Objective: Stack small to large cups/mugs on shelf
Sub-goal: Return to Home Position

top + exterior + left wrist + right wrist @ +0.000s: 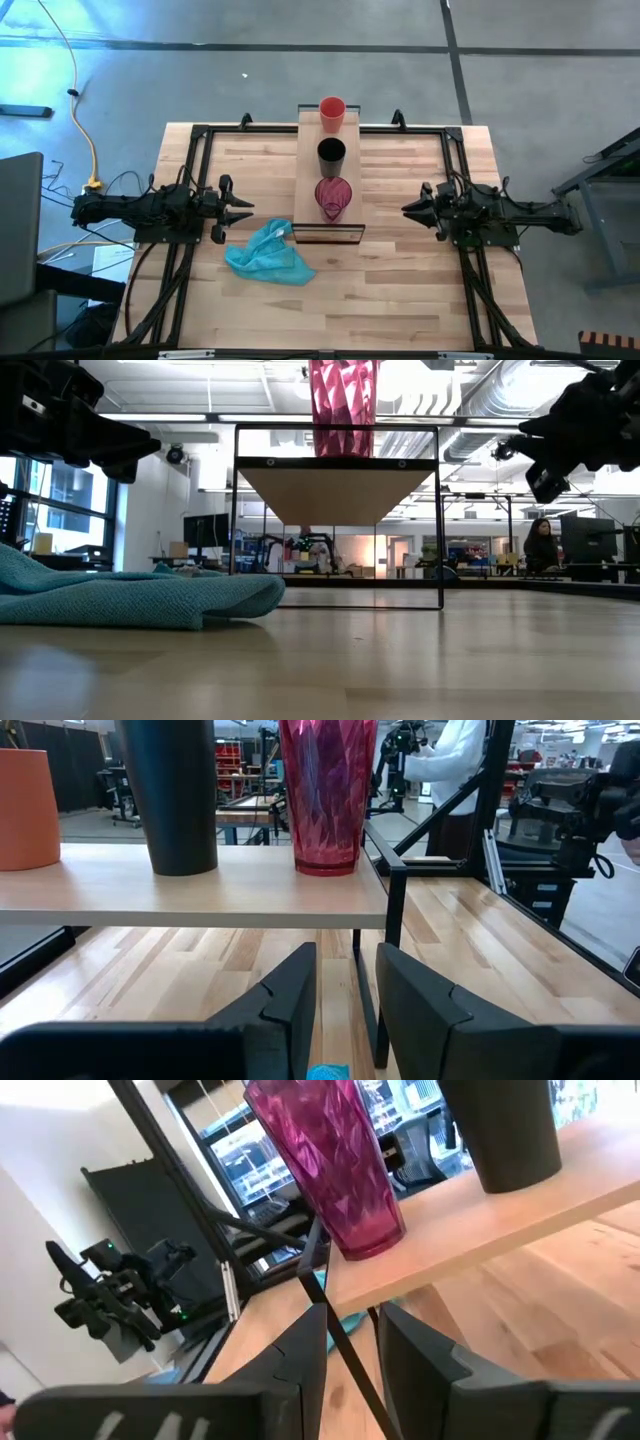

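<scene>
Shelf [308,175]: 3 cups are lined along its length, all upright and apart, none nested. The orange cup [332,110] is set at the end away from the black frame. The black cup [331,155] is at mid-shelf. The red cup [333,197] is nearest the framed end. A blue cloth [268,255] is left on the tabletop [400,290] beside the framed end, on the left arm's side.

The left end effector [240,211] is held well off the shelf's left flank, the right end effector [410,209] well off its right flank. On each, the fingers are drawn almost together with a thin slit between, and nothing is pinched.

Handling, as judged: the red cup is taken for thin faceted plastic. It is likely light, stiff and slick, and tall enough to tip. A hold across the wall at mid-height is advised; a rim pinch is thought riskier. Placement is judged complete.
</scene>
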